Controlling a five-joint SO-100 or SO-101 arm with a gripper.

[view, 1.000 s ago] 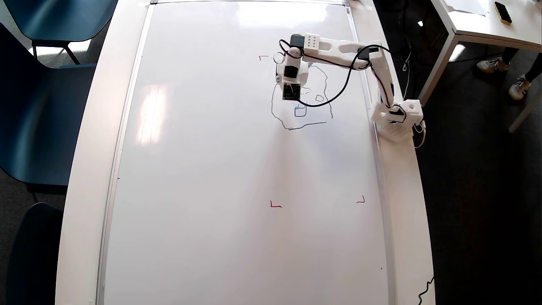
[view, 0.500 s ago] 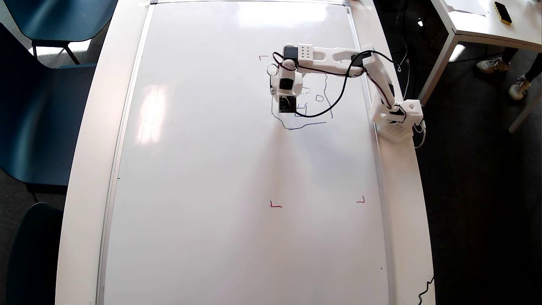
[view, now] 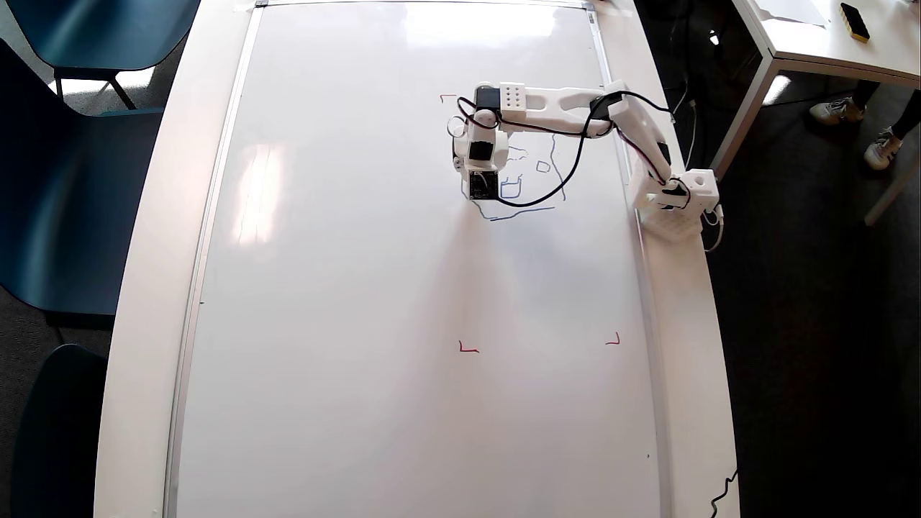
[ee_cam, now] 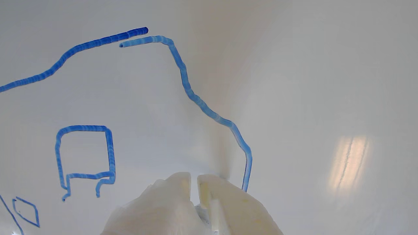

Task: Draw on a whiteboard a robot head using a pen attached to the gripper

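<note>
Since a second ago my hand point(ee_cam: 194, 178) has slid down in the overhead view, over the robot head's point(view: 536, 188) left outline on the whiteboard point(view: 360, 288). Jaws shut or nearly shut — pen unseen, so I cannot tell whether they grip it. Risk: pen lifting breaks the line; the black cable point(view: 568, 173) droops overhead.

One whiteboard point(view: 345, 288); one blue robot head point(ee_cam: 183, 78) drawing ahead of the one gripper point(ee_cam: 194, 178); three red corner marks point(view: 468, 349) visible; three blue chairs point(view: 65, 180).
</note>
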